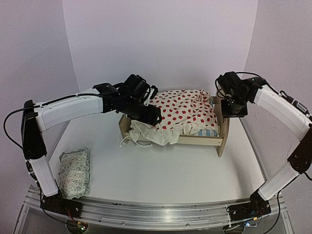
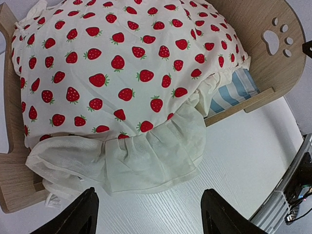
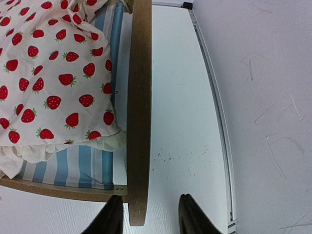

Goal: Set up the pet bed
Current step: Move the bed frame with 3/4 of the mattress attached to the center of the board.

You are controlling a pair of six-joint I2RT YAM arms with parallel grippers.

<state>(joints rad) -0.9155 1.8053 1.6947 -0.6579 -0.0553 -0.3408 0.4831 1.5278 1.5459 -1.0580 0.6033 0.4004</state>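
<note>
We find the pet bed [image 1: 202, 140] on the white surface [image 1: 161, 170], toward 12 o'clock from its centre. Its headboard [image 2: 258, 53] is at the 3 o'clock end and its footboard [image 1: 126, 127] at 9 o'clock. A strawberry-print blanket [image 1: 183, 109] covers most of the bed, and its cream ruffle spills over the near rail and the footboard end. The blue-and-white striped mattress [image 2: 234, 92] shows only beside the headboard.

The left end effector [image 2: 146, 209] hangs over the footboard end. Its fingers are spread wide and grip nothing, with bare surface between them.

The right end effector [image 3: 150, 217] sits at the headboard's near edge. Its fingers stand apart on either side of the board, with a gap showing on the outer side.

A small patterned pillow [image 1: 75, 170] lies at 8 o'clock, well apart from the bed.
</note>
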